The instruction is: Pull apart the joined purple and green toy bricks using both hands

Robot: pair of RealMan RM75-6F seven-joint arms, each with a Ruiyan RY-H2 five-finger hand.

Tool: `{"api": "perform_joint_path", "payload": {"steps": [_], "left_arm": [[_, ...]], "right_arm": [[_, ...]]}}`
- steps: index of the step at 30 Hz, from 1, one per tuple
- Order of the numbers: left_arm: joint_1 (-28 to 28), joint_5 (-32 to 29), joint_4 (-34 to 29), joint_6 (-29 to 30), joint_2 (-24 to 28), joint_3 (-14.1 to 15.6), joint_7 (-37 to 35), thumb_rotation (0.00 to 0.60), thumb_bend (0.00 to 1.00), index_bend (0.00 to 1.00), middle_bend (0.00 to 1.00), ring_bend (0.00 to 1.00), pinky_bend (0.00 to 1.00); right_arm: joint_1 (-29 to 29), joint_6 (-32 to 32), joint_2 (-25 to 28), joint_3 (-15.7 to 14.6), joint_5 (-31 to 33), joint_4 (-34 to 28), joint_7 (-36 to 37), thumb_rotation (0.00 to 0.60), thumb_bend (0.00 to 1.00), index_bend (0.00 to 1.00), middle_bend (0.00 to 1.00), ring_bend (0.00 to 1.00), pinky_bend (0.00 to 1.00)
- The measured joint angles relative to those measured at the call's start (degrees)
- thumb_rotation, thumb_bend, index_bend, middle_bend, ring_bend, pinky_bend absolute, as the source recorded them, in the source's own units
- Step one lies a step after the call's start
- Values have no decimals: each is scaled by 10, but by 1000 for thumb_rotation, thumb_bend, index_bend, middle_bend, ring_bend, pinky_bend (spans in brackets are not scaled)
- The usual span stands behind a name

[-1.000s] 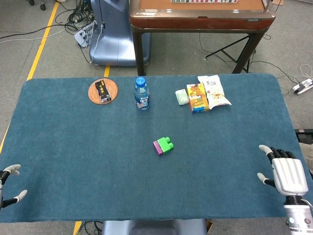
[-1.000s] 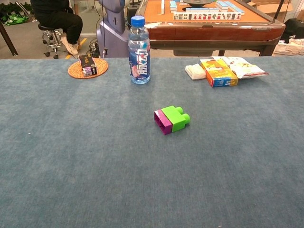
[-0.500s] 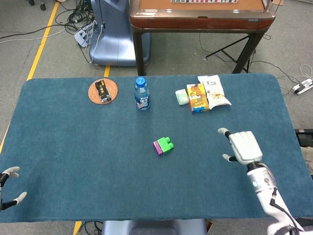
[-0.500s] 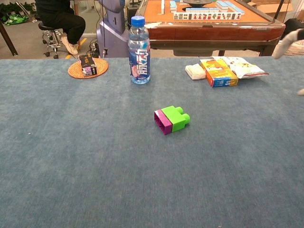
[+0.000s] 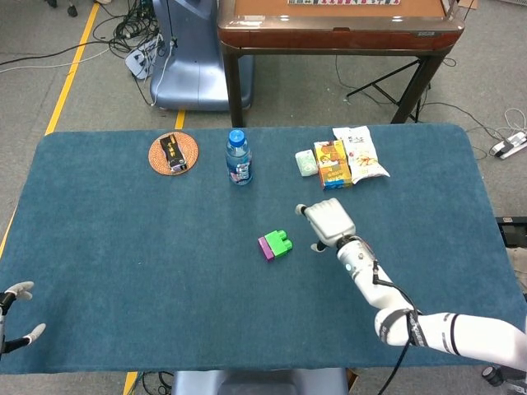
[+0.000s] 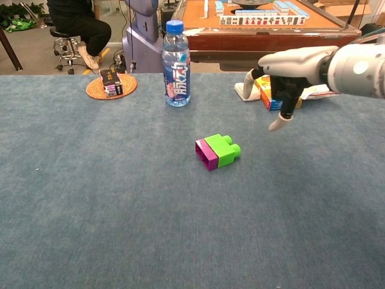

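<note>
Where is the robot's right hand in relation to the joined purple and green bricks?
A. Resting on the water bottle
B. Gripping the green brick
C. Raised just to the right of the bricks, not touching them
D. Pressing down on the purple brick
C: the right hand hangs above the table beside the bricks, fingers spread, with clear space between them in both views.

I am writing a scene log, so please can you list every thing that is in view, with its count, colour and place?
toy bricks: one joined pair, purple and green, table centre
water bottle: one, clear with blue cap, far side, left of centre
woven coaster: one, orange, far left, with a small dark box on it
snack packs: a few, orange, white and pale green, far right
table: one, blue cloth
right hand: one, white, open, above the table right of the bricks, apart from them
left hand: one, white fingertips at the near left edge
</note>
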Motion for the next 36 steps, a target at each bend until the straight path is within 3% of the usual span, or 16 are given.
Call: {"api": "perform_joint_path", "payload": {"steps": [11, 21, 36], "left_arm": [[-14, 6, -4, -16, 1, -5, 12, 600, 0, 325, 376, 343, 534], [-15, 6, -6, -21, -2, -4, 12, 600, 0, 325, 376, 343, 538], [-11, 5, 3, -20, -6, -2, 2, 600, 0, 326, 376, 343, 538]], "right_arm": [[69, -41, -64, -32, 40, 91, 6, 600, 0, 278, 1000, 1000, 1000], [97, -60, -108, -54, 36, 153, 35, 600, 0, 278, 1000, 1000, 1000], [125, -71, -139, -75, 42, 194, 60, 600, 0, 278, 1000, 1000, 1000]]}}
